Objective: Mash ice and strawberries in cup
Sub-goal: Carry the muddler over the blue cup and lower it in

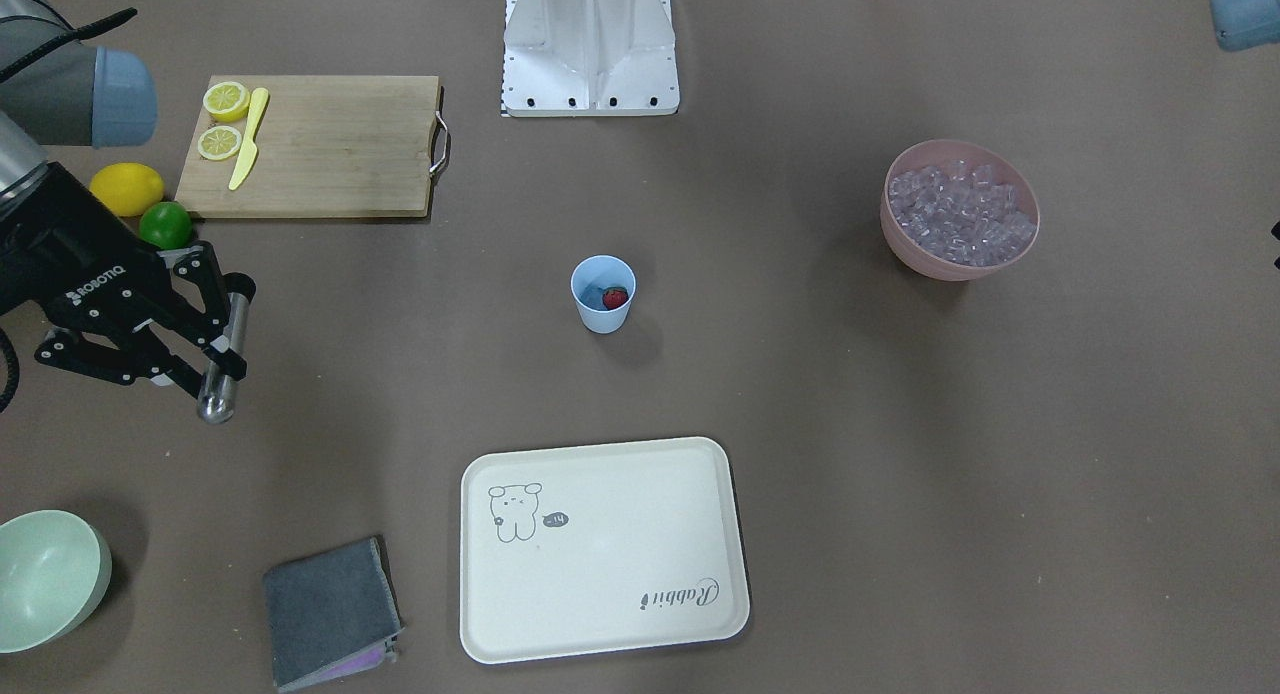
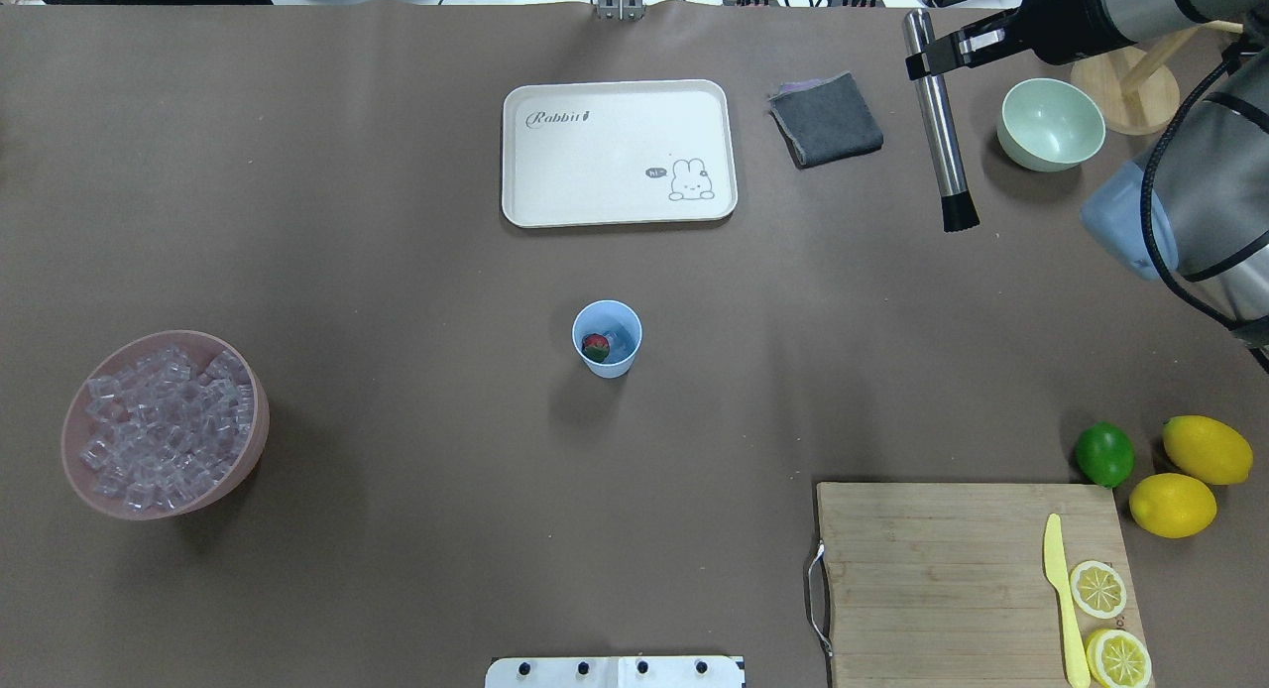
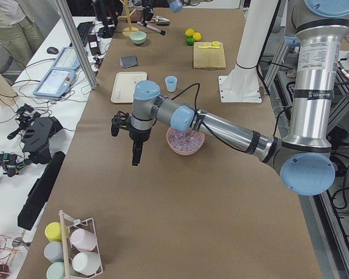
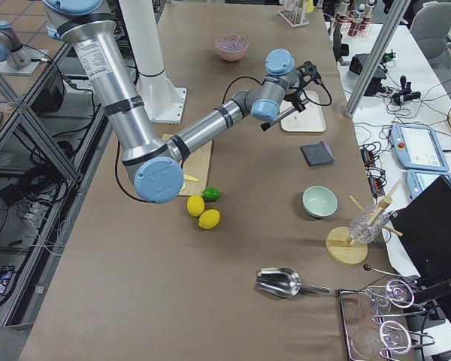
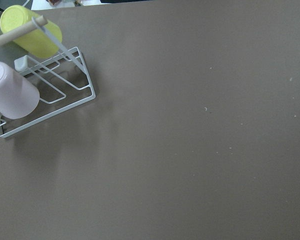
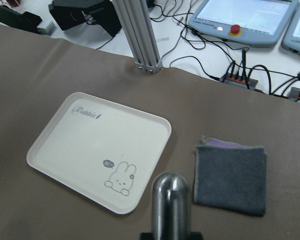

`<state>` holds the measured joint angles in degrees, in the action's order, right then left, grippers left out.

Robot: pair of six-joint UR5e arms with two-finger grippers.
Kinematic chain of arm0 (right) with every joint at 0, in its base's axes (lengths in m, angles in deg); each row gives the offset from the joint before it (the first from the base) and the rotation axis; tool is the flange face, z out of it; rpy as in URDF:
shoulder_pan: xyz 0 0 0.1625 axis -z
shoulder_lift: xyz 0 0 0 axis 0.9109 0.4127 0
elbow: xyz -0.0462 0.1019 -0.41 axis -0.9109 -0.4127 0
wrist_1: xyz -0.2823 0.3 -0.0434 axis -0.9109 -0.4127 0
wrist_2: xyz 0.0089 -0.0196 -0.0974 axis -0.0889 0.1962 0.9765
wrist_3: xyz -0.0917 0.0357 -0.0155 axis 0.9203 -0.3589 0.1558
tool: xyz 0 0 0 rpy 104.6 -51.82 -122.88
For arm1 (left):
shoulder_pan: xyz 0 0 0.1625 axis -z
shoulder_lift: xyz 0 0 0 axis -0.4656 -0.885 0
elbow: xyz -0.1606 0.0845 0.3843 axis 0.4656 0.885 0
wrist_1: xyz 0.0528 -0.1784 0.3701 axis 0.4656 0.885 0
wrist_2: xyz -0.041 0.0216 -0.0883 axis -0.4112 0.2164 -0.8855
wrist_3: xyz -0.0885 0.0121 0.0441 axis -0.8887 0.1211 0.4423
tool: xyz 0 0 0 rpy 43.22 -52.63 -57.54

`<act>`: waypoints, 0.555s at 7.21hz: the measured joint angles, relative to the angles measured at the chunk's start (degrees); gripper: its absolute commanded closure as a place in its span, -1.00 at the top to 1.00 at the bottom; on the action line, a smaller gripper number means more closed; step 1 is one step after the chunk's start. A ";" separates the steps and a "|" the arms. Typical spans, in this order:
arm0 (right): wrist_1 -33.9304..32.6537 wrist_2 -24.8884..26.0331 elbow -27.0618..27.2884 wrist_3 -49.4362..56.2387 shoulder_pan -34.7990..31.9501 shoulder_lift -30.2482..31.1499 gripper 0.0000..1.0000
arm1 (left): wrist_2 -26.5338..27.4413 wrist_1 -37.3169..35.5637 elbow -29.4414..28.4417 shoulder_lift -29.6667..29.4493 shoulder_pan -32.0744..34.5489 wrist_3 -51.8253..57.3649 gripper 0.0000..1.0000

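The light blue cup point(image 1: 603, 294) stands upright in the middle of the table and also shows in the overhead view point(image 2: 607, 338). The red strawberry point(image 1: 614, 297) point(image 2: 595, 347) lies inside it. The ice point(image 1: 960, 212) point(image 2: 164, 422) is heaped in a pink bowl point(image 2: 253, 440) on the robot's left side. My right gripper point(image 2: 927, 61) point(image 1: 232, 329) is shut on a steel muddler point(image 2: 942, 143) point(image 6: 171, 205), held above the table far from the cup. My left gripper point(image 3: 135, 152) shows only in the exterior left view, beyond the pink bowl; it is open.
A cream tray point(image 2: 516, 153) and a grey cloth point(image 2: 828, 120) lie at the far side. A pale green bowl point(image 2: 1051, 125) sits under the right arm. A cutting board point(image 2: 942, 569) holds lemon halves and a yellow knife; a lime point(image 2: 1103, 454) and two lemons lie beside it.
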<state>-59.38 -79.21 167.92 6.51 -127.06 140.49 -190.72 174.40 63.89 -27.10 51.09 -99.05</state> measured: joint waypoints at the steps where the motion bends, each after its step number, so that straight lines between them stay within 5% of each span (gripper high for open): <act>1: 4.05 2.11 0.25 0.00 2.55 -0.99 -1.00 | -0.17 -0.07 -0.17 0.07 0.05 -0.09 0.96; 4: 17.72 18.61 0.16 -1.28 16.57 -3.64 -1.00 | -0.39 -0.28 -0.64 0.92 0.35 -0.30 0.96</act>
<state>-41.66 -60.60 168.08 5.23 -110.49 136.85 -191.11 174.12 63.25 -26.18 51.43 -99.35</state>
